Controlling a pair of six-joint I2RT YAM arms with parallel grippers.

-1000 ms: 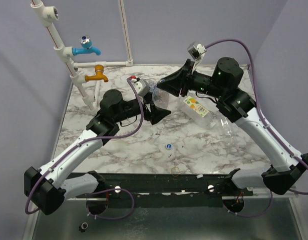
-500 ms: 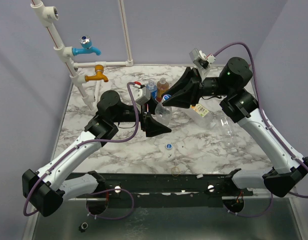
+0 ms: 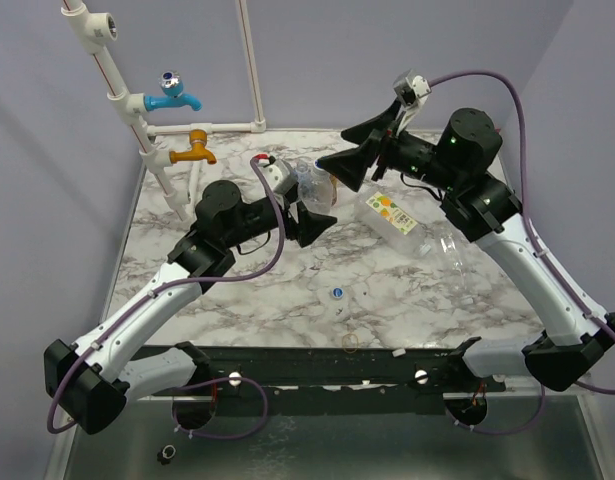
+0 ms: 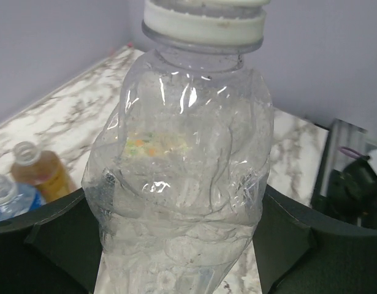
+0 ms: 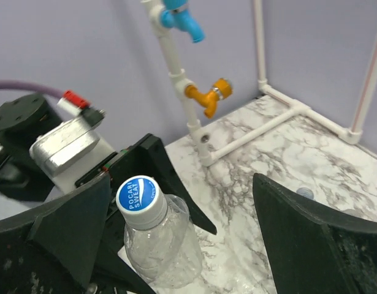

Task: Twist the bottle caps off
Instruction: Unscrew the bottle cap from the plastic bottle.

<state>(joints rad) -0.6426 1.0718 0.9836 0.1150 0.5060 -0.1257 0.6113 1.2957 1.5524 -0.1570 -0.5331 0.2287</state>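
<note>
My left gripper [image 3: 315, 207] is shut on a crumpled clear bottle [image 4: 182, 177] and holds it above the table. The bottle's blue-and-white cap [image 5: 138, 195] sits on its neck and shows as a white rim [image 4: 203, 21] in the left wrist view. My right gripper [image 5: 182, 182] is open, with its jaws wide on either side of the cap and touching nothing. In the top view it [image 3: 337, 150] hovers just right of the bottle [image 3: 312, 185]. A loose blue-and-white cap [image 3: 337, 293] lies on the marble.
An uncapped amber bottle [image 4: 38, 171] and a blue-labelled one [image 4: 7, 196] stand behind the held bottle. A squarish labelled bottle [image 3: 392, 215] and a clear one [image 3: 452, 255] lie at the right. Blue [image 3: 172, 95] and orange [image 3: 195, 150] taps stand at the far left. A yellowish ring [image 3: 350, 341] lies near the front edge.
The right gripper has opened off the cap and drawn back up and to the right. The left gripper has kept the bottle in about the same place.
</note>
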